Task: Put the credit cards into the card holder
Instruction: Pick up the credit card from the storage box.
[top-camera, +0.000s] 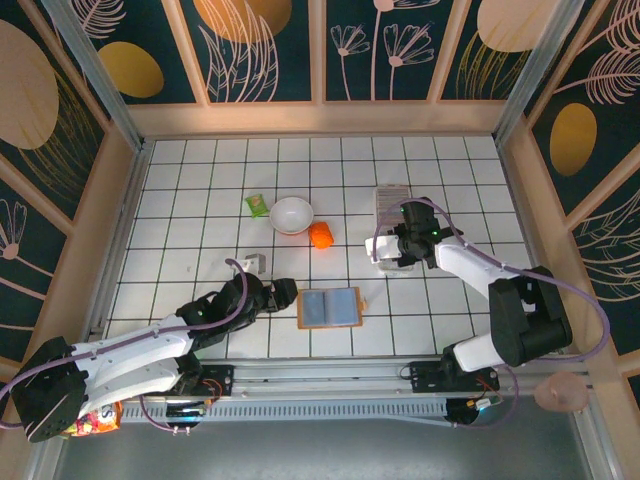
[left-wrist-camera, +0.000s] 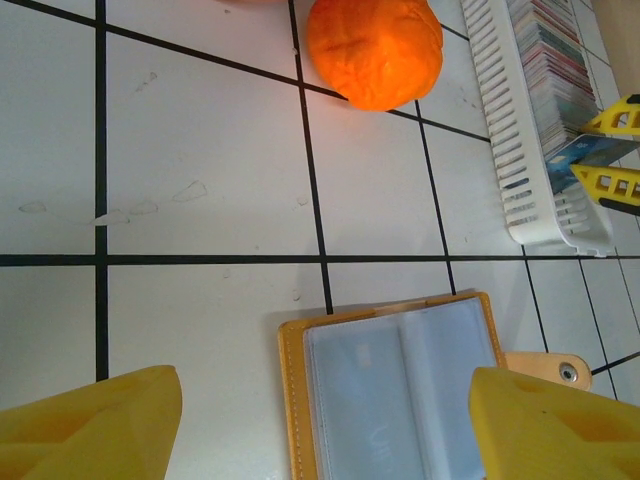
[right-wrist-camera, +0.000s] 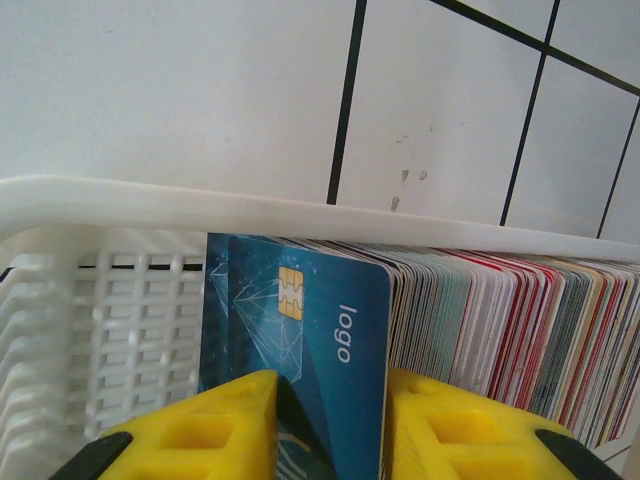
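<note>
Picking out a blue credit card (right-wrist-camera: 330, 330): right fingers (right-wrist-camera: 220, 420) close on it upright inside the white basket (right-wrist-camera: 200, 200), beside the filed stack (right-wrist-camera: 500, 320). Keep it vertical, close the fingers, then lift it out. Left fingers (left-wrist-camera: 90, 420) spread apart over the wallet (left-wrist-camera: 400, 390).

I see the left gripper (left-wrist-camera: 325, 410) at 6 o'clock, jaws spread wide above the open wallet (left-wrist-camera: 400, 390). An orange round object (left-wrist-camera: 375, 50) sits at 12 o'clock. The white basket of cards lies at 2 o'clock, and there the right gripper (left-wrist-camera: 612, 150) pinches a blue credit card (left-wrist-camera: 590, 150).
</note>
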